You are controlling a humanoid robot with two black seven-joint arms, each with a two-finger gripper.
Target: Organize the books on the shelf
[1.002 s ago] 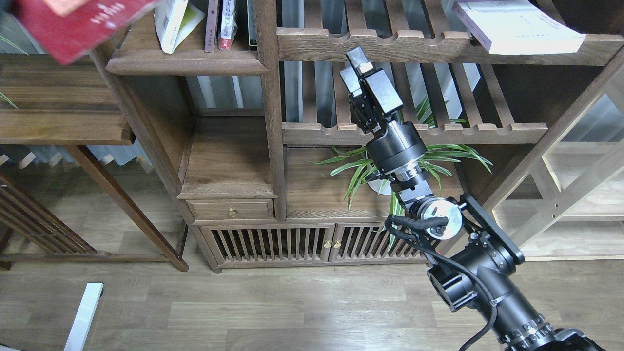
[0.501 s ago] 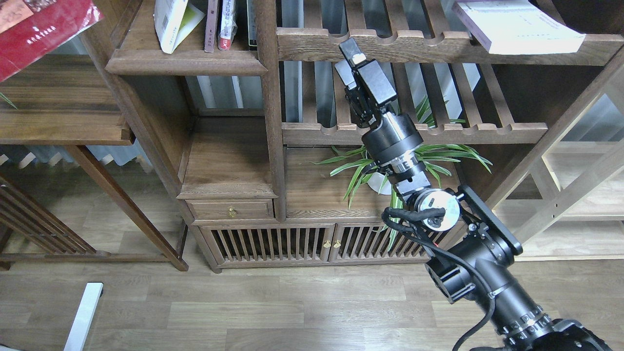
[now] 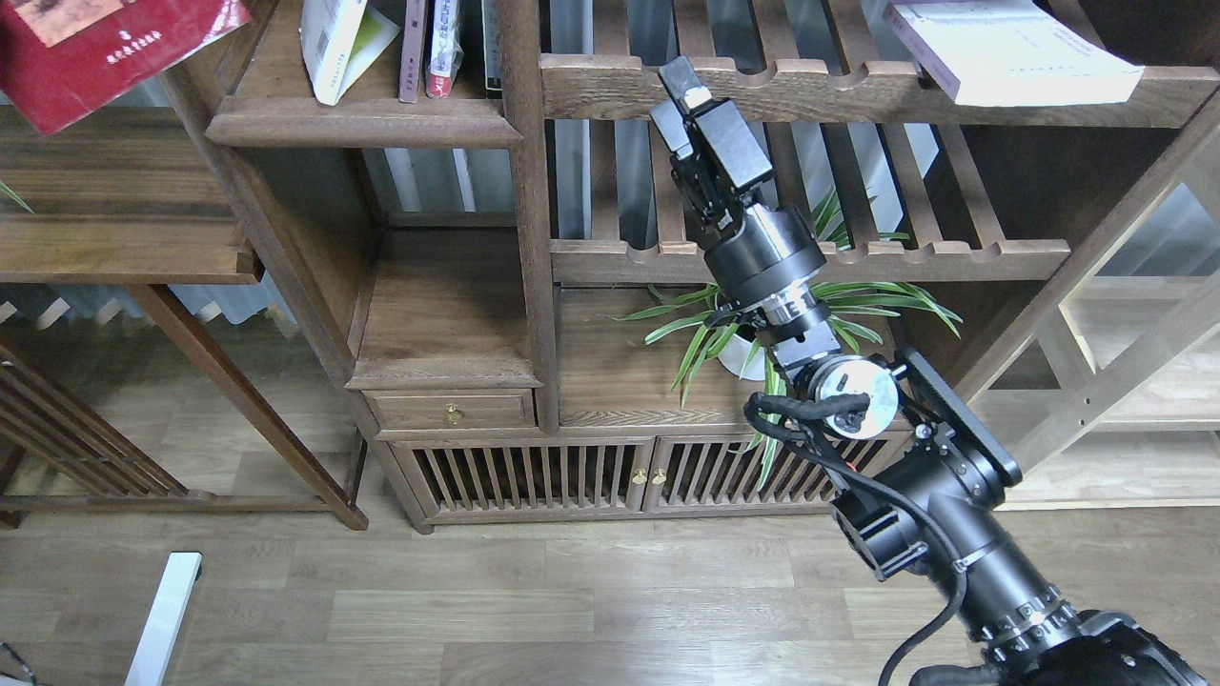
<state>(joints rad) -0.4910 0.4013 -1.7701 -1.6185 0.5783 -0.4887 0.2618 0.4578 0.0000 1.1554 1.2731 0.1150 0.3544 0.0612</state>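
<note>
A red book (image 3: 105, 52) hangs tilted in the air at the top left corner, left of the shelf (image 3: 362, 124); whatever holds it is out of view. On that dark board a yellow-green and white book (image 3: 334, 48) leans beside thin upright volumes (image 3: 434, 48). A thick white, pale-lavender book (image 3: 1010, 52) lies flat on the slatted rack at the top right. My right gripper (image 3: 679, 95) points up and left in front of the slatted racks, reaching up to the upper rail, with nothing in it. Its fingers are open. My left gripper is out of view.
A thick post (image 3: 524, 191) divides the shelf from the slatted racks (image 3: 810, 252). A green potted plant (image 3: 724, 329) stands behind my right arm. Below are a small drawer (image 3: 453, 410) and slatted cabinet doors (image 3: 534, 476). A dark side table (image 3: 114, 238) stands at the left, pale shelving (image 3: 1125, 381) at the right.
The red book swung left out of its blurred position, then shifted back a little to the right and steadied. My right gripper rose and moved slightly left toward the upper rail.
</note>
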